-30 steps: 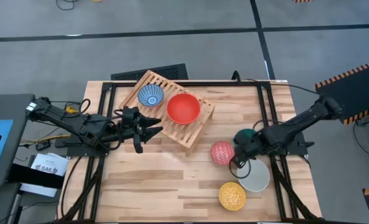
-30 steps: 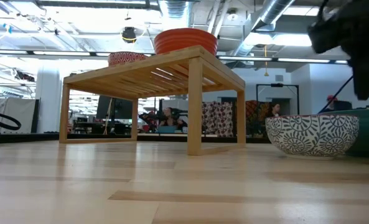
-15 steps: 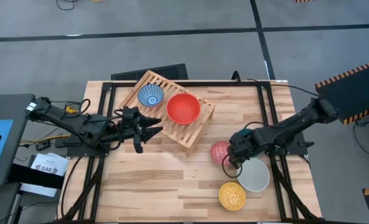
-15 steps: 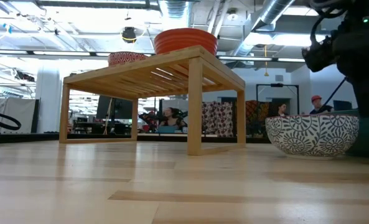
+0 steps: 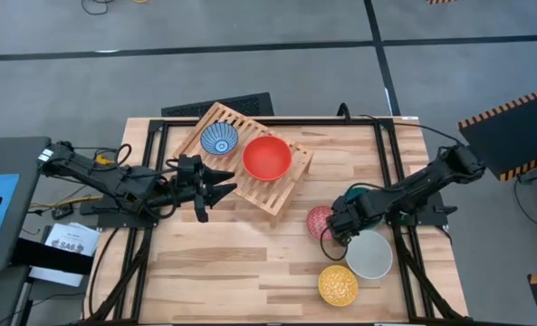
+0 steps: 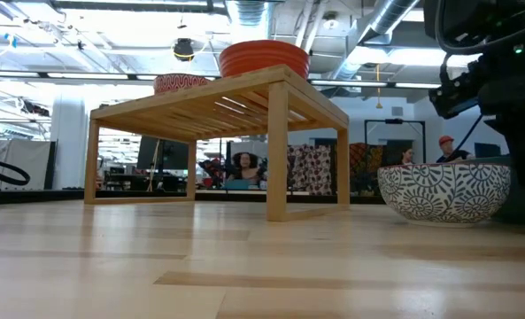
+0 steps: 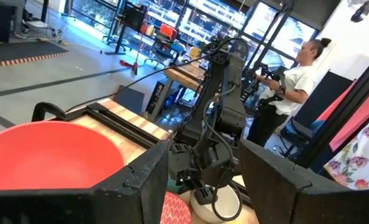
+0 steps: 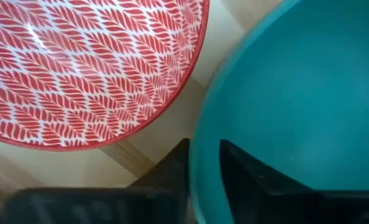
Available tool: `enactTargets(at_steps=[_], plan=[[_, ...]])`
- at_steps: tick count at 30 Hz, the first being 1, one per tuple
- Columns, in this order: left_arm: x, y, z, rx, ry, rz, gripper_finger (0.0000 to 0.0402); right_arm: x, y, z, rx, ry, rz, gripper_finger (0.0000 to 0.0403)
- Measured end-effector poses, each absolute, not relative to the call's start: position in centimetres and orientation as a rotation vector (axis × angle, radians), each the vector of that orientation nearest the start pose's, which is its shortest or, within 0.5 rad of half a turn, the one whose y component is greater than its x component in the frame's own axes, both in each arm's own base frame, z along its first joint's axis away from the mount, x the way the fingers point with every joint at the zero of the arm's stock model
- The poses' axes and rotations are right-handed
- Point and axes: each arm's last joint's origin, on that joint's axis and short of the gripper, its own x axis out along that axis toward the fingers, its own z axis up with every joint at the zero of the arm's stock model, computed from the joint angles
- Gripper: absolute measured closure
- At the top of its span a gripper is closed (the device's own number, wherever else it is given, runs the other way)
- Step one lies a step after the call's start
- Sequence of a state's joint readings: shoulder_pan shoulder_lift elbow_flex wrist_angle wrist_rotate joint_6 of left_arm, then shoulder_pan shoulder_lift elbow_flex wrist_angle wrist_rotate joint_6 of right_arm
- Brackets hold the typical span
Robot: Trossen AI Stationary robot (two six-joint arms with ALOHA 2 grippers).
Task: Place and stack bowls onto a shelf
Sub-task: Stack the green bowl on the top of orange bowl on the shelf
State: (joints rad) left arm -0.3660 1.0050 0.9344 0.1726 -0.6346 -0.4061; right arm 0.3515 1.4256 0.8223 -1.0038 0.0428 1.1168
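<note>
— Nearest on the surface [image 5: 250,263]?
— Yellow bowl [image 5: 338,285], white bowl [image 5: 370,254], pink-red bowl [image 5: 320,221].
— Right hand [image 5: 340,220]?
— Fingers straddling the teal bowl's [image 8: 296,112] rim.
— Farther?
— Left hand [image 5: 221,191] spread, empty, beside shelf [image 5: 282,190]; red bowl [image 5: 267,157] and blue bowl [image 5: 219,139] on it.

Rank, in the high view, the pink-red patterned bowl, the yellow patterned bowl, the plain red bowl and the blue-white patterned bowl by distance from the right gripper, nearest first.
From the right gripper:
1. Pink-red patterned bowl, right beside it on the table.
2. Yellow patterned bowl, near the table's front edge.
3. Plain red bowl, on the light-wood slatted shelf.
4. Blue-white patterned bowl, on the shelf's far end.
</note>
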Motion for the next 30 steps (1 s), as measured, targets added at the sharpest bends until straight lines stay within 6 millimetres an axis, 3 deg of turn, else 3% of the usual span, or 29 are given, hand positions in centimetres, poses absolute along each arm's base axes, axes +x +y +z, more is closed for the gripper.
enactTargets(at_steps=[4,13,17,24,27,30], plan=[[20.9,-6.2,38.0,-0.464,-0.162,0.244,0.0225,19.8,7.2,18.7,0.559,1.487,-0.627,0.038],[19.9,-5.8,38.8,-0.491,-0.203,0.236,0.0225,20.4,7.3,24.5,0.556,1.406,-0.564,0.0379],[19.4,-5.6,39.1,-0.501,-0.219,0.235,0.0225,20.9,7.3,28.5,0.517,1.332,-0.533,0.0379],[19.2,-5.5,39.3,-0.505,-0.226,0.235,0.0225,22.1,6.4,37.9,0.472,1.102,-0.385,0.0379],[19.2,-5.5,39.3,-0.497,-0.225,0.236,0.0225,23.9,5.7,41.8,0.407,0.991,-0.294,0.0379],[19.2,-5.5,39.2,-0.494,-0.224,0.244,0.0225,26.8,5.2,44.3,0.299,0.919,-0.228,0.0379]])
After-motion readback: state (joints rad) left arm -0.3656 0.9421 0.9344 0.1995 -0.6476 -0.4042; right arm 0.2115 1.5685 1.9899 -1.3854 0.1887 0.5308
